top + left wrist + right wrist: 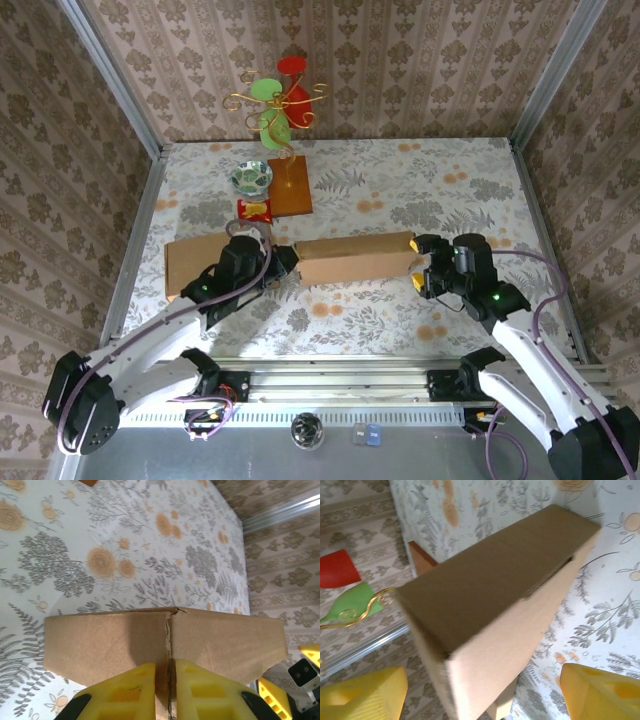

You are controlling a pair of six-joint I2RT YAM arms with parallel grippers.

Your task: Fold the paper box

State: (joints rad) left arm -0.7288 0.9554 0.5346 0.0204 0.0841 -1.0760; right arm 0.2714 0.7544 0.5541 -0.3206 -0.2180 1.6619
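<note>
Box of long brown cardboard [355, 258] lies just in front of the brown wooden board [290, 187]; left tool [167, 680] pinches its end seam, likely anchoring it, while right tool [425, 268] straddles the other end, spread wide.

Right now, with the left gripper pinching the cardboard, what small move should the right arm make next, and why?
Probably close the right gripper on the box end. Its fingers stand wide apart either side of it, while the left gripper is shut on cardboard at the other end, so only one end is held.
</note>
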